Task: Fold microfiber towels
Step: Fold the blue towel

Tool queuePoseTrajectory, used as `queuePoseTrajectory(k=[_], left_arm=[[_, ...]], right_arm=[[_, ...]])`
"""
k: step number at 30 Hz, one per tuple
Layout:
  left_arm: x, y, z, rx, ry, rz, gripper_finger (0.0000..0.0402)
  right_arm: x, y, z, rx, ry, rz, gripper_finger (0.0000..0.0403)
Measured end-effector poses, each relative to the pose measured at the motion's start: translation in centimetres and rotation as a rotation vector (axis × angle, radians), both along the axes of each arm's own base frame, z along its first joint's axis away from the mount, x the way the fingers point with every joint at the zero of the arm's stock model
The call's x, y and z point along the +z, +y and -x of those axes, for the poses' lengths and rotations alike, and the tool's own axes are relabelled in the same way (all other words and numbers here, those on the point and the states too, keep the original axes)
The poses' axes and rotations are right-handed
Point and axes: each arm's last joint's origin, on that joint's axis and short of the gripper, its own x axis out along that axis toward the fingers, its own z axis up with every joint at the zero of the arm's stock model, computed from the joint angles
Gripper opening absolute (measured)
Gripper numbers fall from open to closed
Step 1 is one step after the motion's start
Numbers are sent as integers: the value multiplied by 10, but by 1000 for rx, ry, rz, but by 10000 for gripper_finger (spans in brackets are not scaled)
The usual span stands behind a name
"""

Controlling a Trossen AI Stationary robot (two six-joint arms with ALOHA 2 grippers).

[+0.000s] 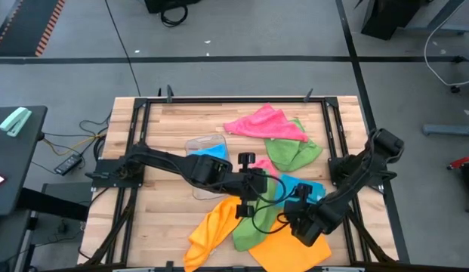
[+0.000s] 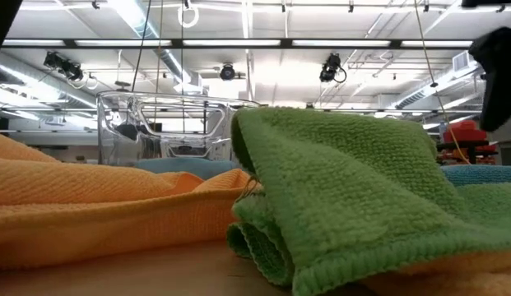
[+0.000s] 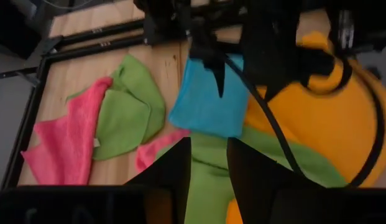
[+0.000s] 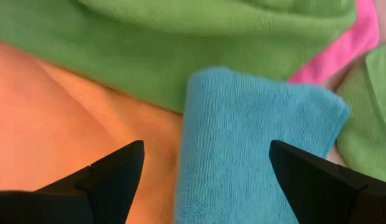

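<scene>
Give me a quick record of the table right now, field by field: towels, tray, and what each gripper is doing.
surface: wooden table
far towels: pink towel beside green towel
near pile: orange towel, second green towel, blue towel, overlapping
tray: clear plastic tray, holds something blue
left gripper: over the near green towel, narrow gap, grip unclear
right gripper: open, over the blue towel

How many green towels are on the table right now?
2 visible. One green towel lies at the far side beside the pink towel; another green towel lies near the front over the orange towels. More may be hidden beneath the arms.
</scene>
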Motion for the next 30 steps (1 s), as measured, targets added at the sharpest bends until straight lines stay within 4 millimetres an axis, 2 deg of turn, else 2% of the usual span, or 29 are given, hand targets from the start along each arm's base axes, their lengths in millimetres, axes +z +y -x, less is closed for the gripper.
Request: queuePoseTrajectory(k=[8,11,19,25,30], left_arm=[[11,3,9,35,-22,43,112],[14,4,10,37,-29,48,110],[16,4,12,40,-34,53,111],[16,4,11,47,-38,60,106],[16,4,11,56,-40,70,105]], right_arm=[[-30,8,3,-18,76,85,355],[-39,10,11,-12,94,107,355],[-53,-3,29,-79,98,121,355],[-56,3,20,-24,33,54,355],[-59,-1,18,-31,29,109,347]])
